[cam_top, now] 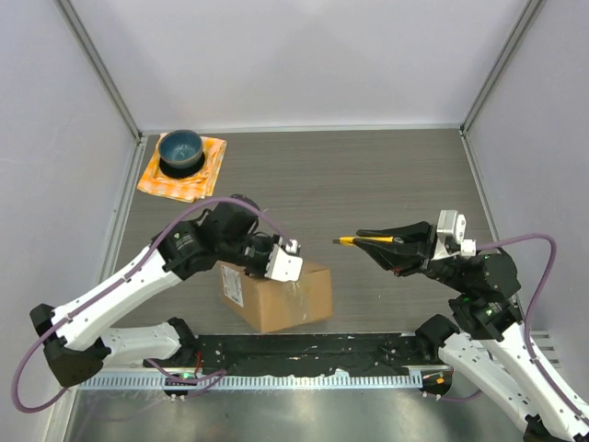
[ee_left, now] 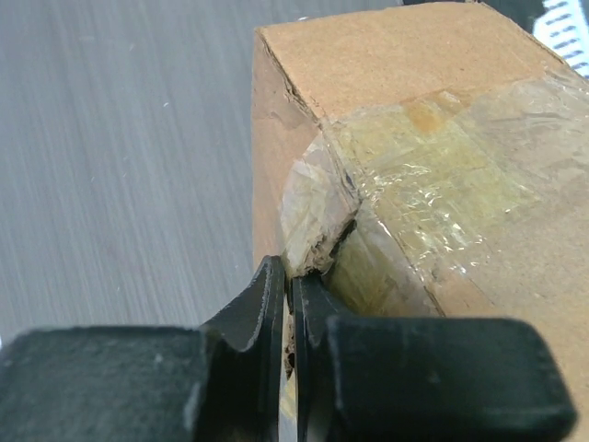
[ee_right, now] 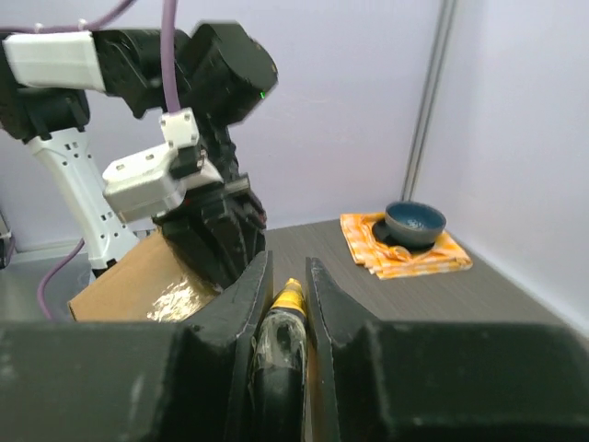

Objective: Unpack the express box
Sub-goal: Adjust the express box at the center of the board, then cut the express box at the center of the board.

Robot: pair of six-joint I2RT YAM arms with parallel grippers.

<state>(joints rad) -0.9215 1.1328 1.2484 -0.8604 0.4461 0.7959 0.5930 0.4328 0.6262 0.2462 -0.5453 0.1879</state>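
The express box (cam_top: pixel 285 299) is held up off the table (cam_top: pixel 368 175) by the left gripper, just in front of the arm bases, left of centre, with its taped seam facing up and its flaps not yet open. The left gripper (ee_left: pixel 293 287) is at the box's upper edge. Its jaws are all but clenched where the clear tape (ee_left: pixel 433 184) folds over the edge, torn and crumpled. Something pale shows in the slit between the fingers (ee_left: pixel 267 313), but it cannot be told whether that is a pinched tape end. The right gripper (cam_top: pixel 391 244) hangs well to the right of the box, clamped on a yellow-tipped tool (cam_top: pixel 350 240) that points toward the box and looks like a cutter.

The step in hand appears to be opening the seam. To do it well, the left arm should hold the carton firmly, since a light box is likely to swing under a sideways push. The tool tip should enter at the torn end and run shallowly along the seam, so that it parts only the tape and spares whatever lies inside. The left fingers should sit off the cutting line. The orange cloth (cam_top: pixel 184 175) and blue bowl (cam_top: pixel 179 150) in the far left corner are well apart from the work
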